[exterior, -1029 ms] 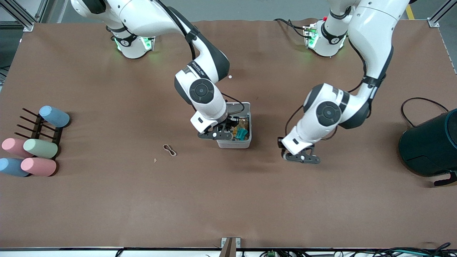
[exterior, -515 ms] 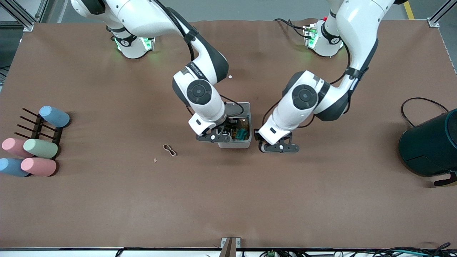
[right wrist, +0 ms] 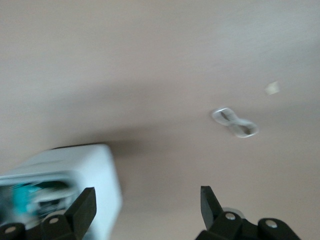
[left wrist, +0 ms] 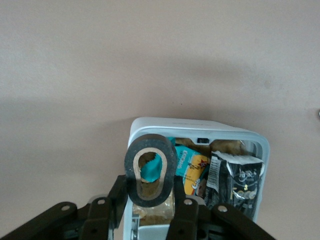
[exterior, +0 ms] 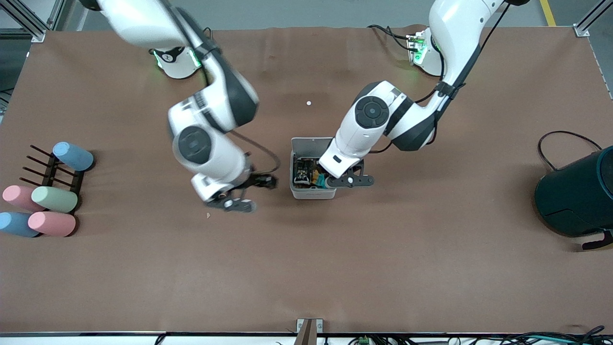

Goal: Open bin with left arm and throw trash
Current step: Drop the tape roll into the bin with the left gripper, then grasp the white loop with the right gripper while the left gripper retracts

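The bin (exterior: 313, 194) stands mid-table with its lid (exterior: 306, 142) up. The black snack wrapper (exterior: 301, 172) lies inside it among other packaging; it also shows in the left wrist view (left wrist: 240, 180). My left gripper (exterior: 346, 182) is over the bin's edge, at the left arm's end. In the left wrist view it (left wrist: 150, 189) is shut on the black tape roll (left wrist: 150, 150) above the open bin (left wrist: 200, 125). My right gripper (exterior: 234, 203) is open over the table beside the bin and hides the rubber band in the front view. The right wrist view shows the gripper (right wrist: 148, 200) and the band (right wrist: 235, 122).
A tiny tan scrap (exterior: 208, 215) lies by the right gripper. A white dot (exterior: 309, 102) lies between the bin and the robots' bases. A rack with coloured cylinders (exterior: 48, 191) is at the right arm's end. A big dark teal cylinder (exterior: 579, 196) is at the left arm's end.
My right gripper has left the bin and swung to over the rubber band. My left gripper has carried the tape roll a short way to over the bin.
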Robot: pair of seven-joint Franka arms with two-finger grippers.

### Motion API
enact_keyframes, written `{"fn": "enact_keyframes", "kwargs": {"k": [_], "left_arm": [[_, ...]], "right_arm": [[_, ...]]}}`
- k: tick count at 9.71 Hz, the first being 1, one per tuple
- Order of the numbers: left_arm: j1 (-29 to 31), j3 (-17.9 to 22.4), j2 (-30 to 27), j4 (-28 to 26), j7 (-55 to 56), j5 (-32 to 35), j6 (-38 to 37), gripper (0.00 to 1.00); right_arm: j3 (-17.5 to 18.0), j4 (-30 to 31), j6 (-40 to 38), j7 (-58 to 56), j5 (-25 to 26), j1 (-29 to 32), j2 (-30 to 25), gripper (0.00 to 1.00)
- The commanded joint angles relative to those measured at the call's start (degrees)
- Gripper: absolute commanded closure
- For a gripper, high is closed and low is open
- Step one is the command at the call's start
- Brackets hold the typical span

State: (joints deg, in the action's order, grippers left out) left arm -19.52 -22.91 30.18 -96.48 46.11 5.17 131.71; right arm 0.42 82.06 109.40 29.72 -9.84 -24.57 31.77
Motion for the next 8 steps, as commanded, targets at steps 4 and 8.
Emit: {"fn": "enact_keyframes", "kwargs": {"k": [4,8], "left_arm": [[-0.7,0.33,1.29,0.68,1.53,3.7,-0.85,0.0],[4.56,0.5,-1.69,1.82,-1.1,4.58,-4.17,0.0]], "right_arm": [[0.81,21.51,20.95,-9.24,3.42,6.29,-2.68,0.03],[0.72,25.16,31.4,-9.33,9.73,3.47,-1.01,0.03]]}}
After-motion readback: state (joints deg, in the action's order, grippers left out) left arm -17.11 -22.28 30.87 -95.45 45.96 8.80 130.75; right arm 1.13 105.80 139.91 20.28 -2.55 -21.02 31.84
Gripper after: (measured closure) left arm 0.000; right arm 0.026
